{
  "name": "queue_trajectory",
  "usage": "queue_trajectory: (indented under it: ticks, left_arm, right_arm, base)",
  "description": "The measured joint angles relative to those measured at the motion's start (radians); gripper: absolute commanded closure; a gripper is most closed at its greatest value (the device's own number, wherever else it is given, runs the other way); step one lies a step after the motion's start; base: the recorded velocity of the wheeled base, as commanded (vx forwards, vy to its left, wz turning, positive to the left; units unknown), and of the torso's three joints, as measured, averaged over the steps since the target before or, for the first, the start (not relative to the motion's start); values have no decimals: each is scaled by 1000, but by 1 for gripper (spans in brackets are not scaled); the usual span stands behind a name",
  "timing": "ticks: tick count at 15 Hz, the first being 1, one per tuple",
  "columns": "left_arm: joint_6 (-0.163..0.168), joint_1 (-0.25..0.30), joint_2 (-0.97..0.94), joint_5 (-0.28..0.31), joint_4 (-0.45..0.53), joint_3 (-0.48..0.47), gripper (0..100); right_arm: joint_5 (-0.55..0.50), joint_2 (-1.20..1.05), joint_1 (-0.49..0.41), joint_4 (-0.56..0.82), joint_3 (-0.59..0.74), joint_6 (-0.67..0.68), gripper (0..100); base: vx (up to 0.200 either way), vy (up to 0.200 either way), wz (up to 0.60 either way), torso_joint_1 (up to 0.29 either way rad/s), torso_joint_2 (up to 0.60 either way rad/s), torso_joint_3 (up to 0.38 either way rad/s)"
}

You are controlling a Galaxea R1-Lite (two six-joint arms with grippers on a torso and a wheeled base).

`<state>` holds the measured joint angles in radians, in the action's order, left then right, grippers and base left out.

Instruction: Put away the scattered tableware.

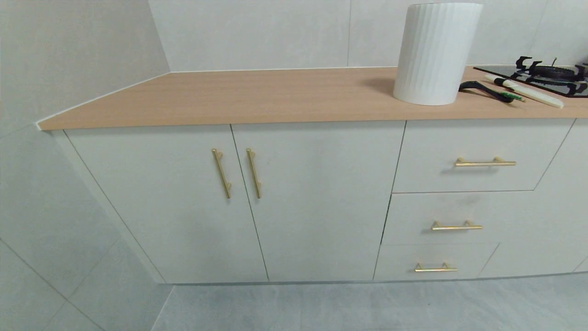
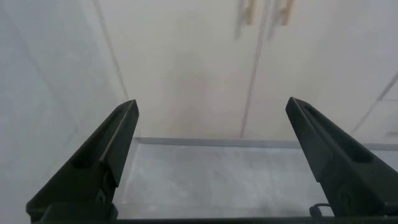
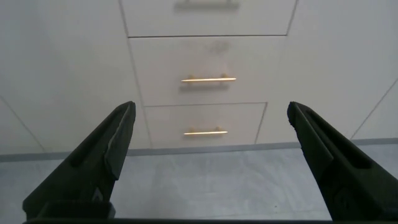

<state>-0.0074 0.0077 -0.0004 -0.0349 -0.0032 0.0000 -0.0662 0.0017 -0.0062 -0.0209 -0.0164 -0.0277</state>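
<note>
- Looking across a wooden tabletop point(image 1: 257, 96) on a run of pale cabinets, I see the scattered tableware at its far right end.
- One black utensil point(image 1: 484, 88) with a green tip lies flat on the tabletop, just beside the base of a tall white ribbed holder point(image 1: 436, 53) that stands upright.
- One long cream-white utensil point(image 1: 528, 92) lies next to the black one, on the side away from the holder, its far end at the edge of a black gas hob point(image 1: 551, 73). Whether the two utensils touch, I cannot tell.
- My left gripper point(image 2: 211, 107) hangs low in front of the double cabinet doors point(image 2: 186, 68), its fingers point(image 2: 102, 155) spread wide with nothing between them, and the grey floor point(image 2: 211, 180) below.
- My right gripper point(image 3: 211, 109) hangs low facing the drawers point(image 3: 208, 68), its fingers point(image 3: 102, 155) likewise wide apart and holding nothing.
- From the head camera, the doors carry two upright gold handles point(image 1: 221, 173) side by side, and each of the three drawers has one level drawer handle point(image 1: 484, 162).
</note>
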Motion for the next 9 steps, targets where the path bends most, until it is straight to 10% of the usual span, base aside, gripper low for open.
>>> queue_trajectory:
  ticks: [6,9]
  left_arm:
    - [0,0,0,0,0,0,0]
    - [0,0,0,0,0,0,0]
  right_arm:
    - [-1,0,0,0,0,0,0]
    - [-1,0,1,-1,-1,1,0]
  base:
    - [-67,-200,0,2,1,1]
    - [0,0,0,0,0,0]
